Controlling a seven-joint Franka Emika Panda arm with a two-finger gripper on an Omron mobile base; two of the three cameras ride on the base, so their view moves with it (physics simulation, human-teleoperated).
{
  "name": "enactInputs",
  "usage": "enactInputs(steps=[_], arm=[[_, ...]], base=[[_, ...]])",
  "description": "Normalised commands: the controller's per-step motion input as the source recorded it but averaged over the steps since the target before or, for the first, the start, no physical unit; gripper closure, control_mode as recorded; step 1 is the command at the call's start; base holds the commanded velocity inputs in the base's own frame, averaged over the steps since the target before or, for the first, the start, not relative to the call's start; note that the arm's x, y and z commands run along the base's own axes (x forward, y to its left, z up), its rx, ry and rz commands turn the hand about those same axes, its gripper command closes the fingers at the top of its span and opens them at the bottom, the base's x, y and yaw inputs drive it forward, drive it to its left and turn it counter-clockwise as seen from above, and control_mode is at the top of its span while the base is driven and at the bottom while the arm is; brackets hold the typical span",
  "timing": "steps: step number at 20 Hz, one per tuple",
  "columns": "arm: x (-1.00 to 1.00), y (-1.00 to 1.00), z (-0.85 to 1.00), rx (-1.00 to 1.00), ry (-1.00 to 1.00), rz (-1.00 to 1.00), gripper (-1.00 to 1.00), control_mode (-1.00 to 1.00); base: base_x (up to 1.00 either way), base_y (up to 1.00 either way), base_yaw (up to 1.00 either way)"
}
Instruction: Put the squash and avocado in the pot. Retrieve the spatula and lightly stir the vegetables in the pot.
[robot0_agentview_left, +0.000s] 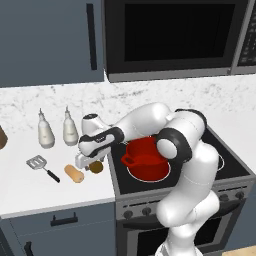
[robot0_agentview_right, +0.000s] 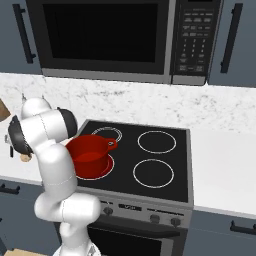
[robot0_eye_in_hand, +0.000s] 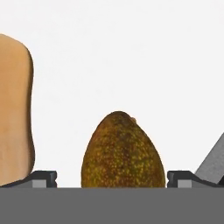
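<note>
The gripper (robot0_agentview_left: 89, 166) hangs low over the white counter (robot0_agentview_left: 30, 185), just left of the stove (robot0_agentview_left: 230, 170), with its jaws spread as wide as they go and nothing between the pads but air and the avocado (robot0_eye_in_hand: 123, 151) below. In the hand view the two dark fingertips (robot0_eye_in_hand: 41, 178) stand on either side of the avocado, which sits squarely in the gap, its narrower end pointing away from the camera. The fruit's long axis therefore runs across the line on which the jaws close, so closing would take it across its narrow width; that looks like the favourable way to take it.

The squash (robot0_eye_in_hand: 15, 109) lies just beside the avocado on the left of the hand view, outside the left fingertip, its length roughly parallel to the avocado's. In the left base view it rests on the counter a little to the left of the avocado. It is close enough that a drifting finger could nudge it.

The pot (robot0_agentview_left: 146, 159) stands on the near left burner, to the right of the gripper and near it, with neither vegetable showing inside. The spatula (robot0_agentview_left: 42, 166) lies further left on the counter.
</note>
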Motion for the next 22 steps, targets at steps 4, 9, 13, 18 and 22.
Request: enactInputs(steps=[4,9,13,18,22], arm=[[0.0,0.0,-0.05,0.0,0.0,0.0,-1.0,-1.0],[0.0,-0.01,-0.03,0.0,0.0,0.0,1.0,-1.0],[-0.14,-0.04,0.0,0.0,0.0,0.0,1.0,-1.0],[-0.22,-0.01,0.08,0.0,0.0,0.0,1.0,-1.0],[-0.09,-0.01,0.74,0.0,-0.04,0.0,1.0,-1.0]], base=[[0.0,0.0,0.0],[0.0,0.0,0.0],[0.0,0.0,0.0],[0.0,0.0,0.0],[0.0,0.0,0.0]])
